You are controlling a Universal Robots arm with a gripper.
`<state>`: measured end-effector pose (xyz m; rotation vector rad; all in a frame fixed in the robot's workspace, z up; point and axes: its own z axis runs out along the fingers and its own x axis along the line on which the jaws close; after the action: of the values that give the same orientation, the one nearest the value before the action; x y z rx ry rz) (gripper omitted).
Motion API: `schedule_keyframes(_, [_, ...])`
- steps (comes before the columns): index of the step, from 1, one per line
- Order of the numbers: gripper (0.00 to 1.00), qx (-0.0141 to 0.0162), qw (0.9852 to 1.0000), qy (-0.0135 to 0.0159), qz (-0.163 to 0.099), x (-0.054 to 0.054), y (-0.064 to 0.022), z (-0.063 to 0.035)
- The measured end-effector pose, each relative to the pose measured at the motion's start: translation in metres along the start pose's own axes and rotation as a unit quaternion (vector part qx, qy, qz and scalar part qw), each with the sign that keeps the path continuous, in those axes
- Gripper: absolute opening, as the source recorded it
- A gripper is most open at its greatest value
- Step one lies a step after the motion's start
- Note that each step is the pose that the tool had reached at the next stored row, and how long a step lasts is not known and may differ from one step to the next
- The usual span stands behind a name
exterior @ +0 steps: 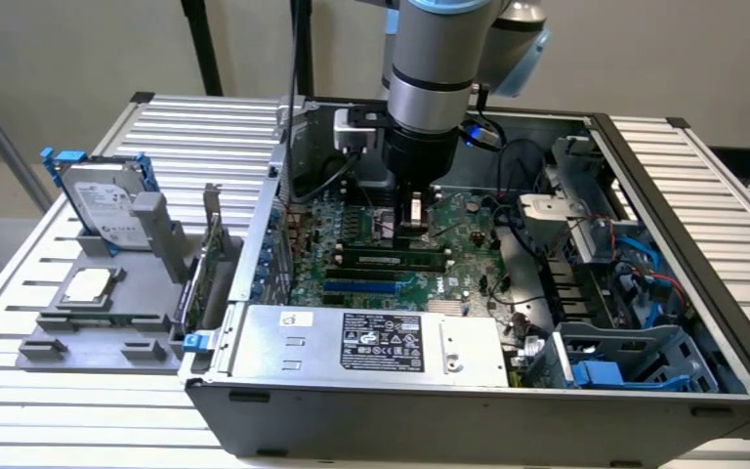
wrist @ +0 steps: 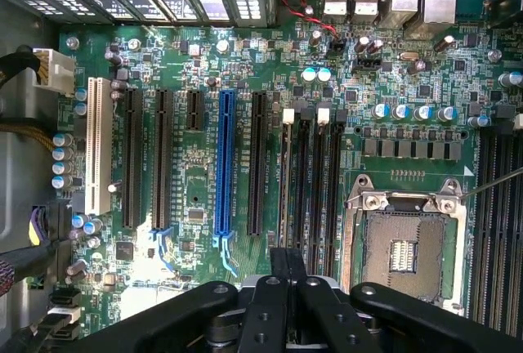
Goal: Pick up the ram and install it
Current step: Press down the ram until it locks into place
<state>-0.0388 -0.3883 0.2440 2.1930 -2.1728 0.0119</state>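
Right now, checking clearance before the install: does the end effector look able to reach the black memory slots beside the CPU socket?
Probably yes. The end effector hangs just above the memory slots beside the CPU socket, with no cable or card crossing them.

Lighting: even and soft in the exterior view, my arm (exterior: 434,68) shading the motherboard (exterior: 389,244) beneath. Wrist view: glare patch on the board (wrist: 151,275) near my dark, slightly blurred fingers (wrist: 270,308); edges mildly bowed.

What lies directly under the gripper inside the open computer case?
Under the gripper lies the green motherboard with black memory slots; a green ram stick sits seated nearby. The slot ends beneath the jaws are covered.
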Motion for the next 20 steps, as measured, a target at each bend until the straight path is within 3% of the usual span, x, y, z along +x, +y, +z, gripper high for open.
schedule_keyframes(15, [0.11,0.0021,1.0000,0.0002,0.000,-0.001,-0.0005,0.0189])
schedule_keyframes(17, [0.11,0.0022,1.0000,-0.0002,0.000,-0.001,-0.0005,0.0171])
schedule_keyframes(20, [0.11,0.0012,1.0000,-0.0001,0.000,0.000,-0.0001,0.0035])
